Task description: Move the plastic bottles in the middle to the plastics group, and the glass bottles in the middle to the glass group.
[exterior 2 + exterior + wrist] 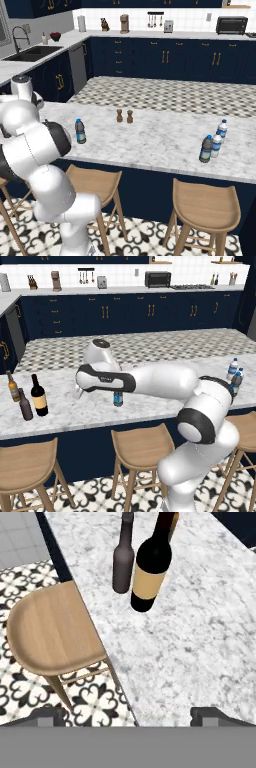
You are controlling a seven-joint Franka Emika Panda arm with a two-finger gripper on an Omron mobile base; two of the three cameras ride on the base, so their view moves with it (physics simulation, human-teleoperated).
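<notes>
We see the marble counter (pixel 150 406) carrying every bottle. Near its left front edge the wine bottle (pixel 39 395) stands upright just beside the plain dark brown bottle (pixel 25 404), with the amber bottle (pixel 12 386) behind. One grey-tinted water bottle (pixel 79 131) stands mid-counter; another (pixel 206 149) stands near the right end beside the whitish water bottles (pixel 218 136). The fingers (pixel 128 716) are spread wide, empty, above the front edge.

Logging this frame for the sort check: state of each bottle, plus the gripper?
wine bottle: upright on counter, beside the brown bottles, not held
dark brown bottle: upright
amber bottle: upright
grey-tinted bottle mid-counter: upright, unmoved
grey-tinted bottle: upright by the whitish pair
whitish bottles: upright
gripper: fingers open, empty
</notes>
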